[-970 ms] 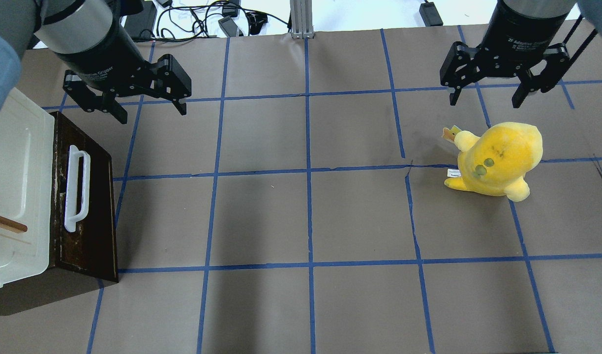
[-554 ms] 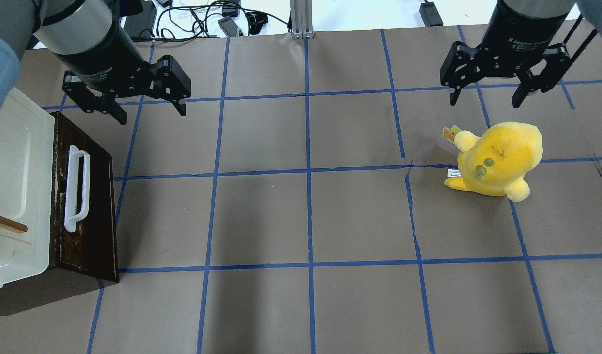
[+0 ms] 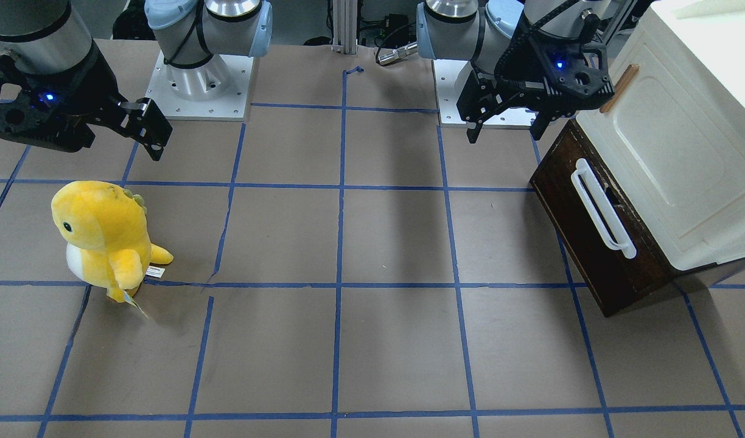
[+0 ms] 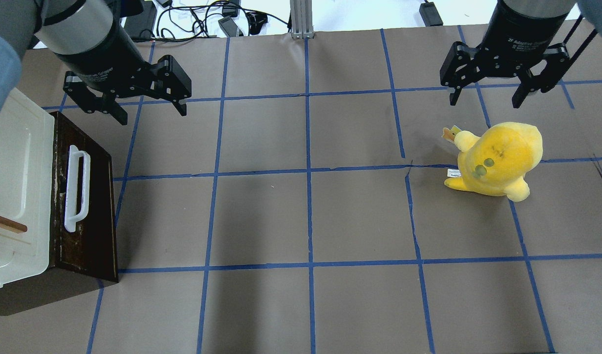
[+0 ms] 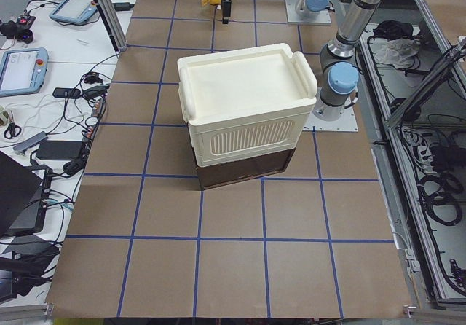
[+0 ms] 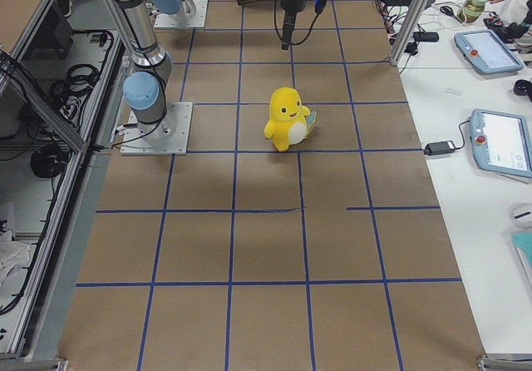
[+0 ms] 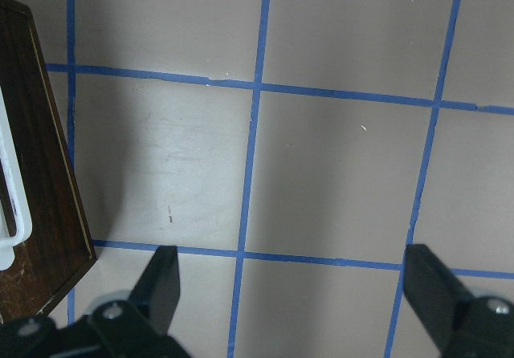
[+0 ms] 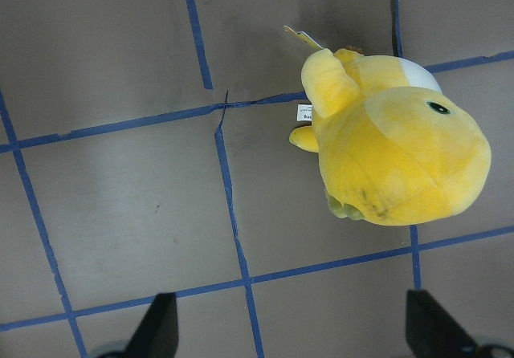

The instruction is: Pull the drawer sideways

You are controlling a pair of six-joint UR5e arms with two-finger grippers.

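Note:
The dark brown drawer (image 4: 92, 221) with its white bar handle (image 4: 77, 189) sits at the table's left edge, under a cream-white cabinet (image 4: 15, 162). It also shows in the front view (image 3: 582, 243) and at the left edge of the left wrist view (image 7: 44, 205). My left gripper (image 4: 151, 113) is open and empty. It hovers above the table behind and to the right of the drawer, apart from the handle. My right gripper (image 4: 484, 102) is open and empty, far right, above the table behind a plush toy.
A yellow plush toy (image 4: 497, 160) stands on the right side of the table and shows below the right gripper in its wrist view (image 8: 393, 149). The cabinet door has a small wooden handle (image 4: 6, 223). Blue tape lines grid the brown table cover (image 4: 306, 221).

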